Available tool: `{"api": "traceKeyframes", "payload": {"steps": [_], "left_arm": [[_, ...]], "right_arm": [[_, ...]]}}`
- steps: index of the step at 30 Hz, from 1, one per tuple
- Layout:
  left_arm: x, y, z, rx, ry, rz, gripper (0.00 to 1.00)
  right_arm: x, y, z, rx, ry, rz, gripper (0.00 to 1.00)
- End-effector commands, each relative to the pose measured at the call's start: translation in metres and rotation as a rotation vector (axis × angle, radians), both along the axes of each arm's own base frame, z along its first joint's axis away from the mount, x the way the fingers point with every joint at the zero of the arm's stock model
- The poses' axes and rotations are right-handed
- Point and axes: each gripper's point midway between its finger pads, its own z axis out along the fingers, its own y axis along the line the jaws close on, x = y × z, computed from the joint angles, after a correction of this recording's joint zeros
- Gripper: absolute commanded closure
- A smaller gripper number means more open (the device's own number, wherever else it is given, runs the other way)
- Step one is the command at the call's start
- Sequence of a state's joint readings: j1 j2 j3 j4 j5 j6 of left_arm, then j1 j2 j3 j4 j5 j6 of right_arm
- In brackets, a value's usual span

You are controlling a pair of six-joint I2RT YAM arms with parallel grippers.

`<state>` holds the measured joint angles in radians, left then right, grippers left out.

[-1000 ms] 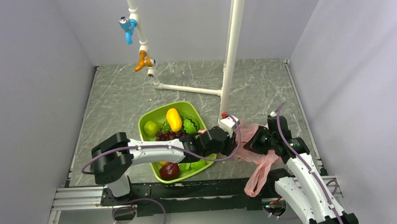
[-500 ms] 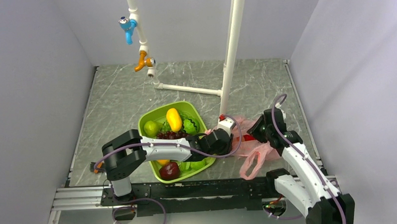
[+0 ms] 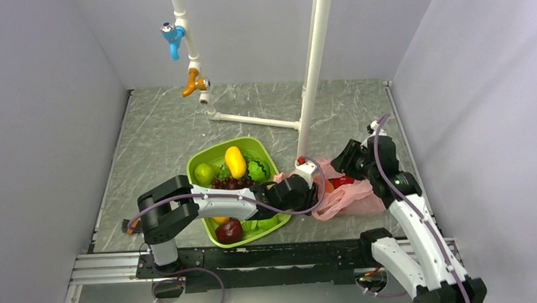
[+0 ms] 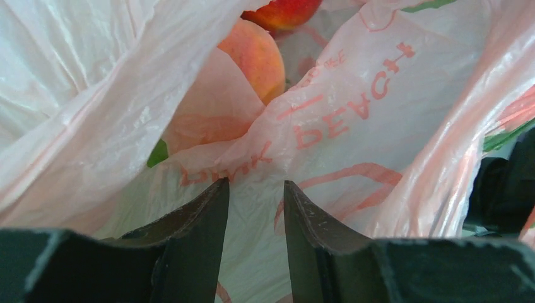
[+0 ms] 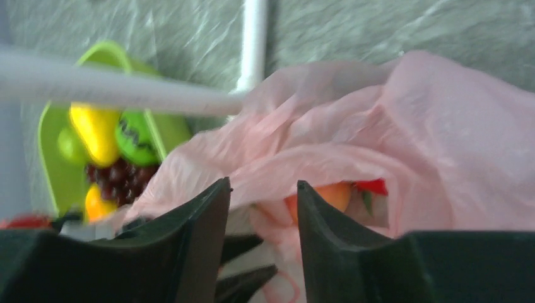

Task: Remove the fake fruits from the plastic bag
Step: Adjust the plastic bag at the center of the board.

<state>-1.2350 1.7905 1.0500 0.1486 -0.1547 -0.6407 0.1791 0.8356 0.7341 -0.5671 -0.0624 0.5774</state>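
On the worktop beside the green tray, the plastic bag lies crumpled with the peach and a red fruit inside, and as the left pincer and right pincer both stand open holding nothing, the thin bag may flop shut or get pinched instead of fruit.

Grey marbled table, green tray mid-table, pink plastic bag just beside it, white pipe behind.

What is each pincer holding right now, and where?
Nothing, as far as shows. The right pincer is open, facing the plastic bag. The left pincer is parted too, with bag film in its gap but not visibly pinched.
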Motion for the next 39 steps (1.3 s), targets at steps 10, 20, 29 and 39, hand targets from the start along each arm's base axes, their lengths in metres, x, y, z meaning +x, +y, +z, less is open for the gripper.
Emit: {"api": "traceKeyframes", "payload": {"steps": [10,20,29,39], "left_arm": [[0.022,0.023,-0.003,-0.067,0.085,0.038,0.55],[0.005,0.013,0.085,-0.281,-0.005,-0.110,0.50],[-0.036,-0.046,0.136,-0.392,-0.071,-0.397,0.51],[0.025,-0.057,0.057,-0.147,-0.171,-0.245,0.56]], "right_arm": [[-0.085,0.002,-0.105,0.141,0.459,-0.179,0.60],[-0.064,0.002,-0.121,0.159,0.324,-0.177,0.74],[-0.055,-0.012,-0.072,0.138,0.118,-0.203,0.71],[-0.052,-0.042,-0.075,0.079,0.154,-0.421,0.72]]}}
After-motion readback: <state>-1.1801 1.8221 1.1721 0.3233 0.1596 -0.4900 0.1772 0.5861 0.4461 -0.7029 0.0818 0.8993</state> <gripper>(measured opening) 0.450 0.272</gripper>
